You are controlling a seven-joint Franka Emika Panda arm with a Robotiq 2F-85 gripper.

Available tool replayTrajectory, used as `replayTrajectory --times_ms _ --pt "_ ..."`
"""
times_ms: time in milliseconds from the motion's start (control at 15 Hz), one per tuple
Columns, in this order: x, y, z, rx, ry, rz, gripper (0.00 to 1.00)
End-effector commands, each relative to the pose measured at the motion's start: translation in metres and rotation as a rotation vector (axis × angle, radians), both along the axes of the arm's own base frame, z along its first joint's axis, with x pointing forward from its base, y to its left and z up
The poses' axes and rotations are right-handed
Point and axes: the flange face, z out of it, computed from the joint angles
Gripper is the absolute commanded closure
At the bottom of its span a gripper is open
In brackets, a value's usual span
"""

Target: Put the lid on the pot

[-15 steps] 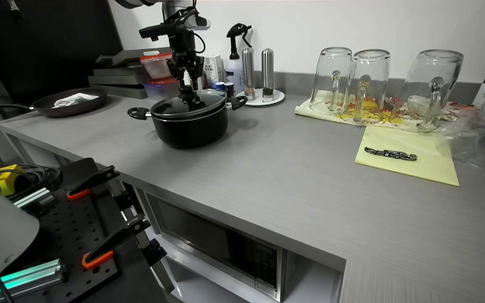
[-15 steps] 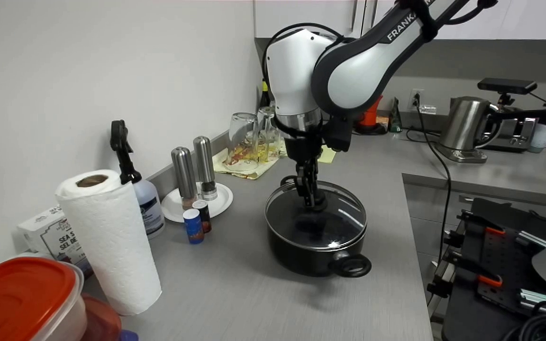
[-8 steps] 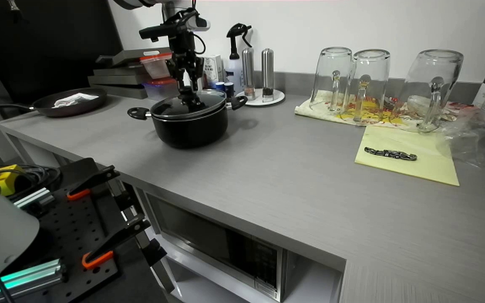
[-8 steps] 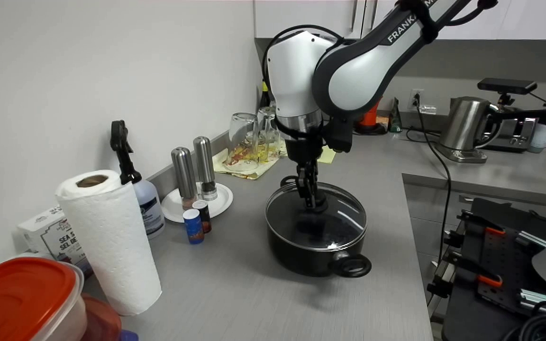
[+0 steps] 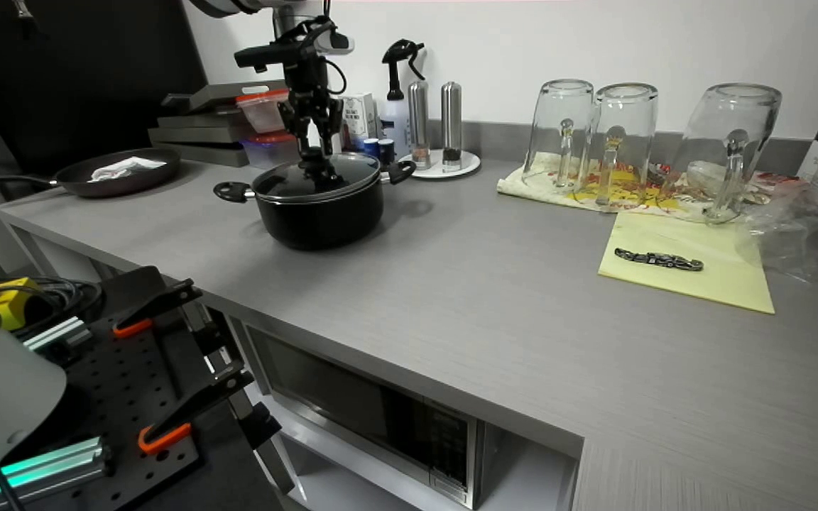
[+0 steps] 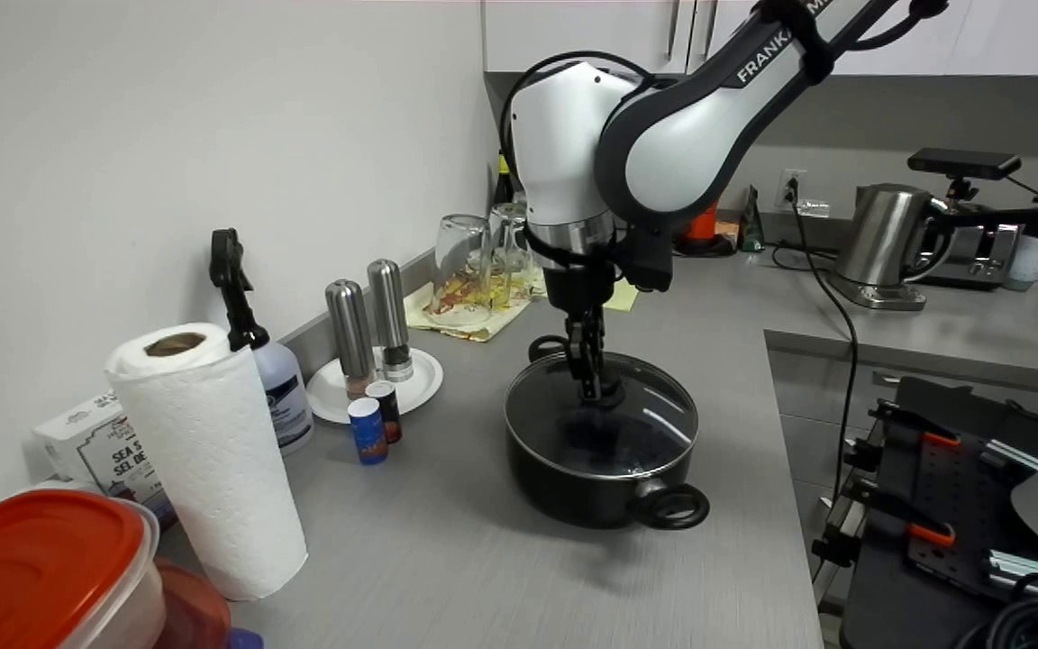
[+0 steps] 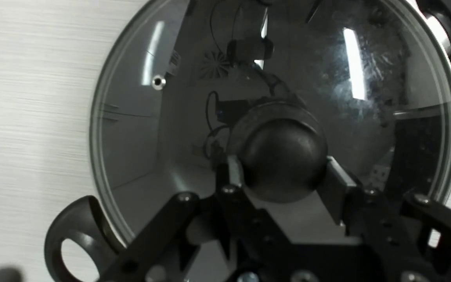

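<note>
The lid, in an exterior view, lies on the pot on the tabletop, left of the glass mugs. In an exterior view I see the arm stretched over it from the right, a paper towel roll to the near left. In the wrist view the end effector is clamped on the lid's black knob.

On the grey counter before me sit a pot, pan, plate, paper roll, kettle, and a cloth with yellow paper just beside.
</note>
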Motion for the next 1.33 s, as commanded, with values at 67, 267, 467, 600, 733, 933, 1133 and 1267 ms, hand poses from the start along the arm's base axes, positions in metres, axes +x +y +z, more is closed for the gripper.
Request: replayTrajectory --times_ms 67,267,467,600,733,933,1133,1267 --pt "-0.009 0.001 -0.004 0.046 0.02 0.019 0.76" --pt "-0.01 -0.001 -0.007 0.061 0.029 0.023 0.26" --pt "-0.012 -0.002 -0.009 0.064 0.036 0.022 0.12" --pt "-0.013 -0.002 -0.009 0.065 0.04 0.022 0.01" --pt "-0.014 -0.003 -0.008 0.066 0.038 0.021 0.0" --pt "-0.016 -0.005 0.001 0.065 0.024 0.019 0.0" --pt "-0.01 -0.003 -0.003 0.044 0.026 0.008 0.0" --pt "-0.01 -0.003 -0.002 0.045 0.024 0.007 0.0"
